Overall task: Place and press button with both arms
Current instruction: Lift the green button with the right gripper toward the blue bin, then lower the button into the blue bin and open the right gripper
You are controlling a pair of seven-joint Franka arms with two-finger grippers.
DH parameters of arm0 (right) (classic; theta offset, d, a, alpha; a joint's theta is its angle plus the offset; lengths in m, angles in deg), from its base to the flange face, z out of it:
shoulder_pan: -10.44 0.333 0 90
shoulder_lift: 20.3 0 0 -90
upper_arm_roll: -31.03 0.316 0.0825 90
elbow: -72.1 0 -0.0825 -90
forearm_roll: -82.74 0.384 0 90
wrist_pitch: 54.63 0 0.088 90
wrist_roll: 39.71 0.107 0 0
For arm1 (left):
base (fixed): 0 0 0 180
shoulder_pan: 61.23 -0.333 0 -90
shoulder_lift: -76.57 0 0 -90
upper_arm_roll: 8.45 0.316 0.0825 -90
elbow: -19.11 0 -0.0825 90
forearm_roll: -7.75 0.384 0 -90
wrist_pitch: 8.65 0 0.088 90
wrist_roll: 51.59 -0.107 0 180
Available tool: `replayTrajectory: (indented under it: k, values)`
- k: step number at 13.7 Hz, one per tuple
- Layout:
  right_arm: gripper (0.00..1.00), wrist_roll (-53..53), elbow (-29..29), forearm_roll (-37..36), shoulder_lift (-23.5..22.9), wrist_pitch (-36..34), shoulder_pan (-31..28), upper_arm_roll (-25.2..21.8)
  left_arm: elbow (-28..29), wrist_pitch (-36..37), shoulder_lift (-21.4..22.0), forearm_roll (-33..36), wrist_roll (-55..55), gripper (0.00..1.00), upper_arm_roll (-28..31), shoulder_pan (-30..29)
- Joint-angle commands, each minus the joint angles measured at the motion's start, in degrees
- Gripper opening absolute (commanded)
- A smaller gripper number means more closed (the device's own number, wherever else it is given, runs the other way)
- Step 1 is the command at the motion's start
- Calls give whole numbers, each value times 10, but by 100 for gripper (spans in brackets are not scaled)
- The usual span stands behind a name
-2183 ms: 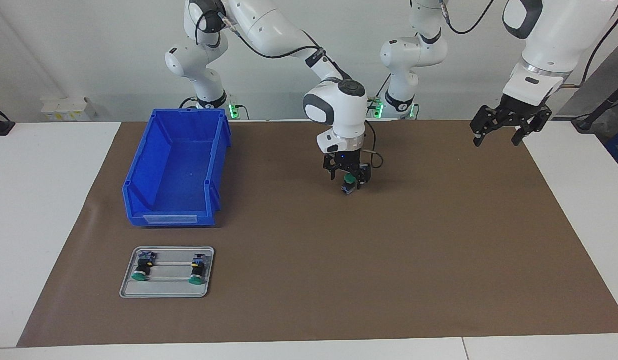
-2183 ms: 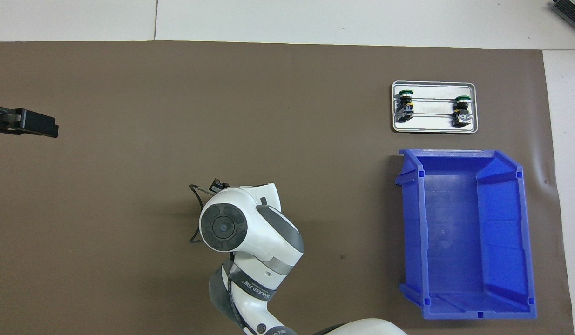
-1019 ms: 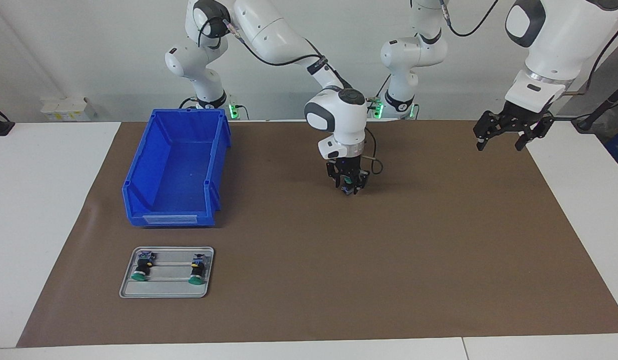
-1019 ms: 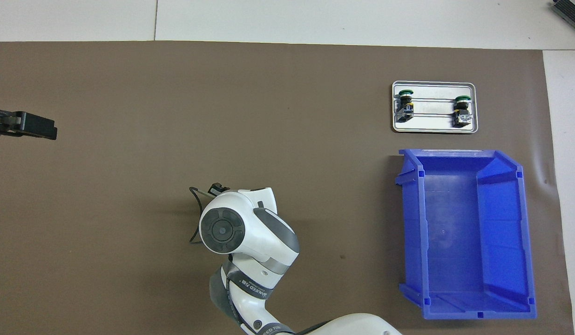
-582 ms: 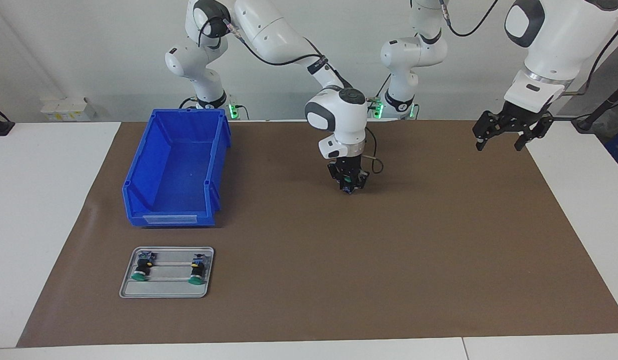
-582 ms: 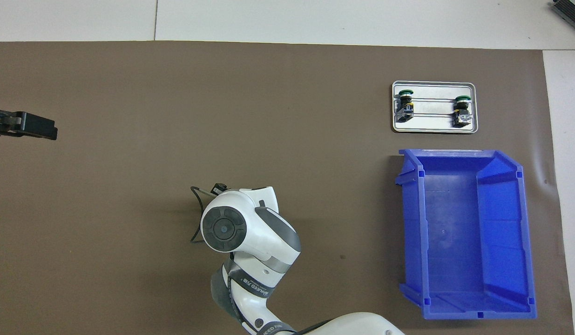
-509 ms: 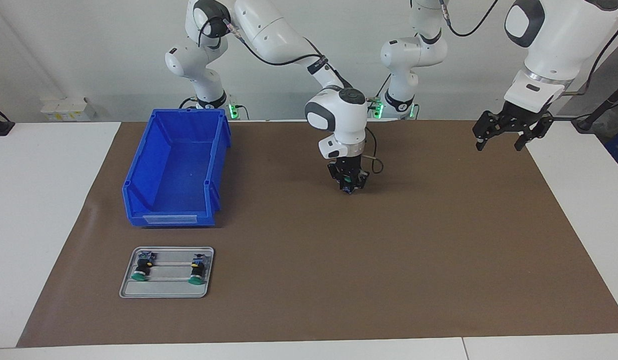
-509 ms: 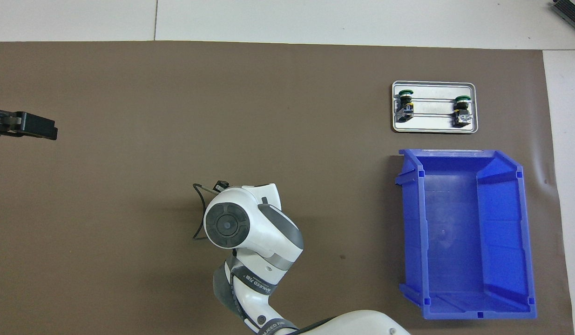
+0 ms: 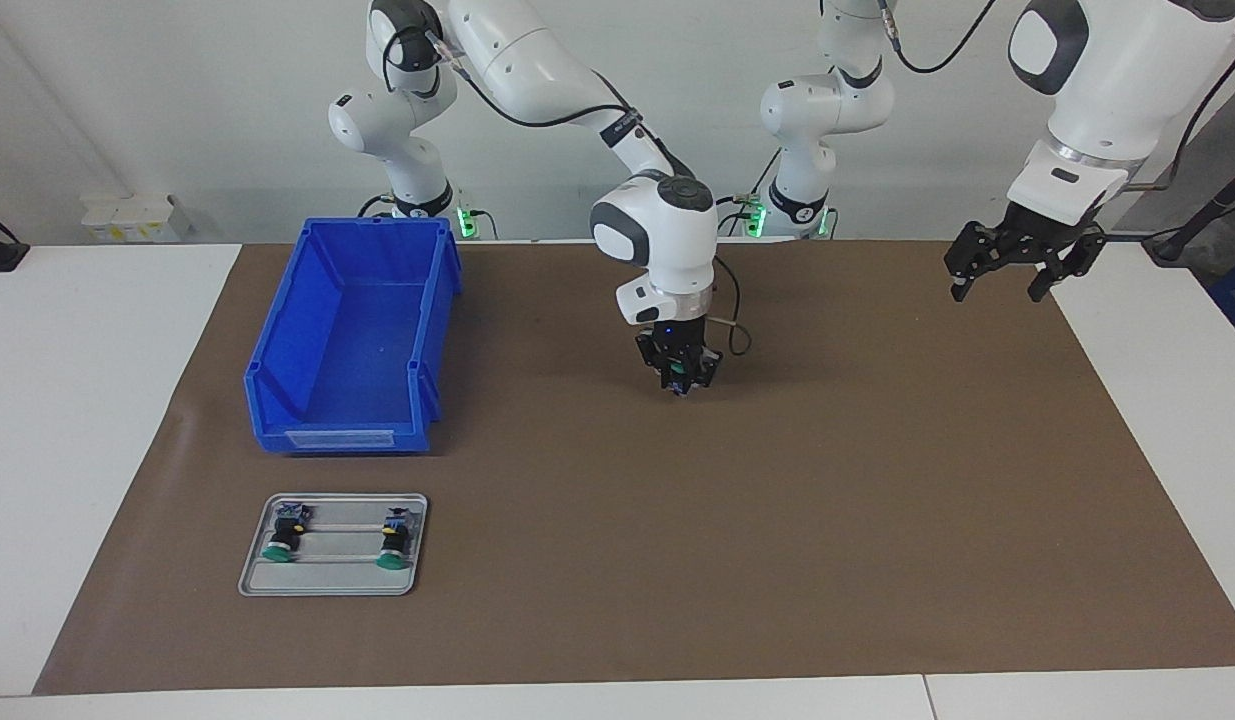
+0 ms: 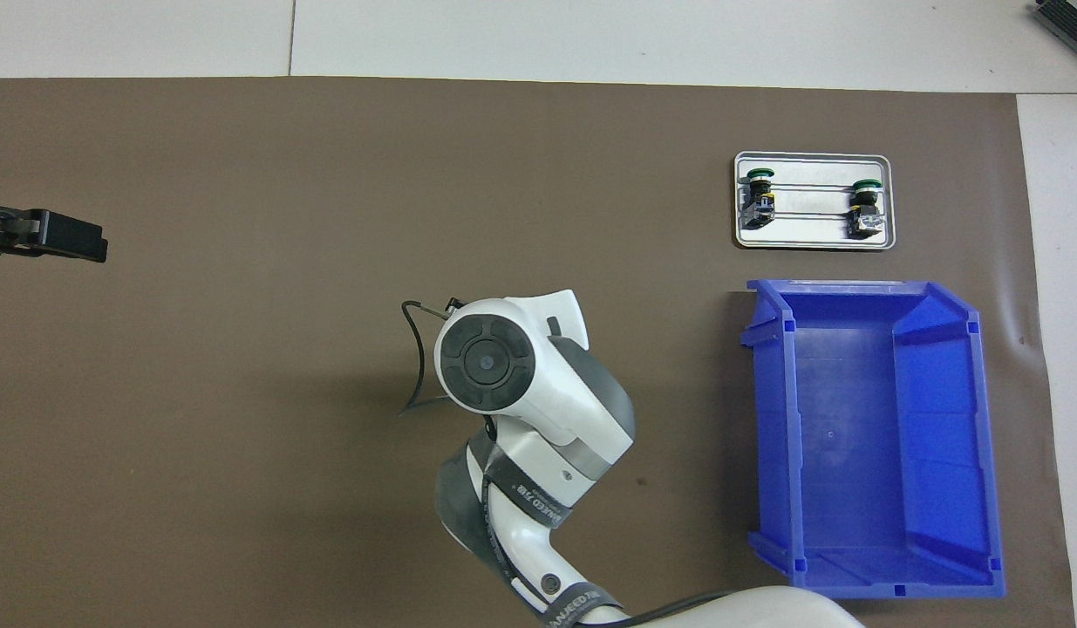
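Brown matting covers the white worktop (image 9: 67, 420). The right gripper (image 9: 678, 385), mid-mat, points down with fingers pinched on the small green-capped push button (image 9: 680, 384). The left gripper (image 9: 1007, 278) hangs spread wide over the mat's edge at its own arm's end. At the right arm's end, an open blue plastic bin (image 9: 352, 340) holds nothing visible; the grey metal tray (image 9: 332, 583) beside it, farther from the robots, carries two matching green-capped buttons (image 9: 279, 540).

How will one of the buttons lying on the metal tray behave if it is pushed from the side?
The button lies on its side in the tray, and its cap is round but its rear body is blocky, so it would probably slide or tip, not roll. It looks small and rigid, so likely light, easily knocked.
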Motion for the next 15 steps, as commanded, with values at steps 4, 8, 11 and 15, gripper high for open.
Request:
replayTrajectory:
  k: [4,8,11,15]
  values:
    - [0,-363,-21,6,93,-88,-184,7,14,1,14,7,-6,100,-1,-4]
    - [0,-583,-111,41,123,-42,-314,7,15,1,14,7,-6,100,-1,-4]
    - [0,-629,-224,53,156,39,-352,7,14,1,14,7,-6,100,-2,-4]
    - [0,-628,-348,79,184,145,-352,6,15,2,14,7,-6,100,-1,-4]
